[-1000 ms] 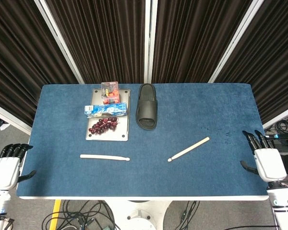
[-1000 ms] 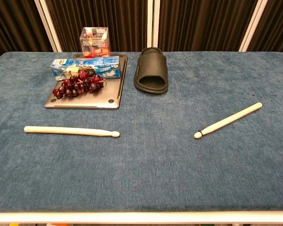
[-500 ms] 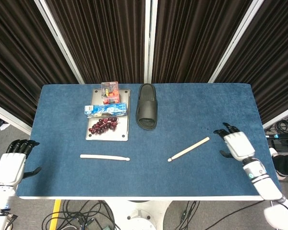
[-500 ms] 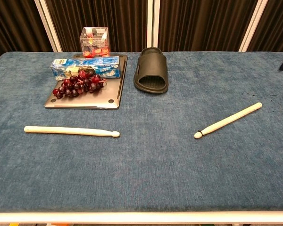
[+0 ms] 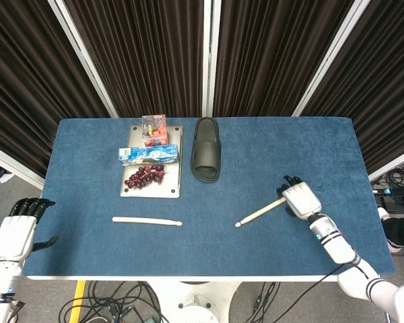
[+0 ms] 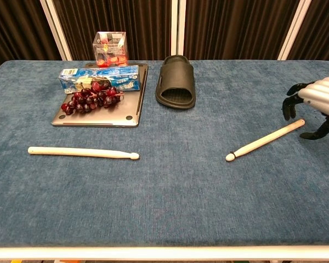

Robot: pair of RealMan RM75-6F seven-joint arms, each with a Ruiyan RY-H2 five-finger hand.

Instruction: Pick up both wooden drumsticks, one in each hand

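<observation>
Two pale wooden drumsticks lie flat on the blue table. The left drumstick [image 5: 147, 221] [image 6: 82, 152] lies nearly crosswise near the front left. The right drumstick [image 5: 259, 212] [image 6: 265, 140] lies slanted, its tip toward the middle. My right hand [image 5: 300, 200] [image 6: 315, 104] hovers over that stick's thick end, fingers spread and curved downward, holding nothing. My left hand [image 5: 17, 234] hangs off the table's front left corner, fingers apart and empty, far from the left stick. The chest view does not show it.
A silver laptop [image 5: 151, 190] at the back left carries dark grapes [image 5: 145, 175], a blue carton [image 5: 148, 155] and a clear box [image 5: 154, 129]. A black slipper [image 5: 206, 158] [image 6: 176, 82] lies beside it.
My right hand has moved in from beyond the table's right edge to above the right drumstick's thick end. The left hand has barely shifted. Both sticks lie where they were.
</observation>
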